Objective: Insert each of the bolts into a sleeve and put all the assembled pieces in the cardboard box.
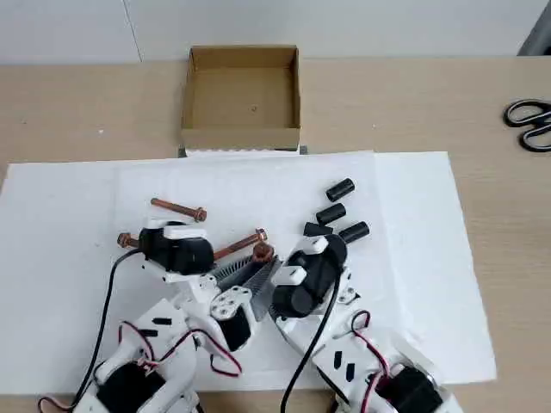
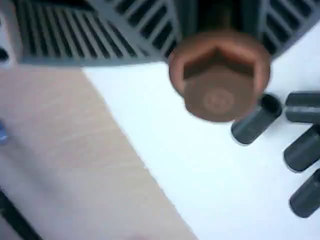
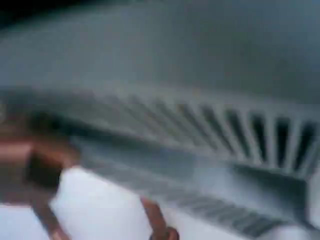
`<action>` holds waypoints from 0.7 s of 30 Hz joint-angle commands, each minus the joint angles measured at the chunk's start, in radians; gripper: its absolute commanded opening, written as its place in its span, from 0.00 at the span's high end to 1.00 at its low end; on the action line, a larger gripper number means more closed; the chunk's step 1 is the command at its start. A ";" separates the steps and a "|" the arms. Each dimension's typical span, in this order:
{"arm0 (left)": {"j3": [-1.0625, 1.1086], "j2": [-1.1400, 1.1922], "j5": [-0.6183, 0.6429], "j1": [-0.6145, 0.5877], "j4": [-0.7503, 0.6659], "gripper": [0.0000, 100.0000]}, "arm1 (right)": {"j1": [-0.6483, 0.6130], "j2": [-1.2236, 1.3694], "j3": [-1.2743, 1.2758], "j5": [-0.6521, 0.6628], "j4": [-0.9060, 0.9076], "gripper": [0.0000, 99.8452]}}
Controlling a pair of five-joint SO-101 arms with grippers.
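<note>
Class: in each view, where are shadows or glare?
High view: even light, soft shadow inside the brown cardboard box, no glare on the white paper sheet. Left wrist view: mild sheen on the copper hexagonal bolt head. Right wrist view: paper evenly lit, no glare.

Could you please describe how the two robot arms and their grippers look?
Both the left arm and right arm are white plastic parts with black motors. A black cable runs along each; thin red wires loop near the bases. The left gripper and right gripper are grey plastic with rows of slots.
</note>
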 commanded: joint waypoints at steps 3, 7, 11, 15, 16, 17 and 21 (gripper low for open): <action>-0.059 -0.002 -0.103 0.032 0.109 1.00 | -0.001 -0.008 -0.041 -0.005 -0.041 1.00; -0.059 -0.002 -0.127 0.032 0.107 1.00 | 0.001 -0.008 -0.041 -0.005 -0.056 1.00; -0.054 0.000 -0.127 0.026 0.080 0.99 | 0.001 -0.008 -0.041 -0.005 -0.054 1.00; -0.054 0.000 -0.127 -0.003 0.083 0.88 | 0.001 -0.008 -0.041 -0.005 -0.051 1.00; -0.054 0.003 -0.127 -0.015 0.087 0.84 | 0.001 -0.008 -0.040 -0.005 -0.051 1.00; -0.058 0.003 -0.127 -0.028 0.097 0.81 | 0.001 -0.008 -0.040 -0.005 -0.050 1.00; -0.065 0.003 -0.127 -0.061 0.114 0.77 | 0.001 -0.008 -0.035 -0.005 -0.050 1.00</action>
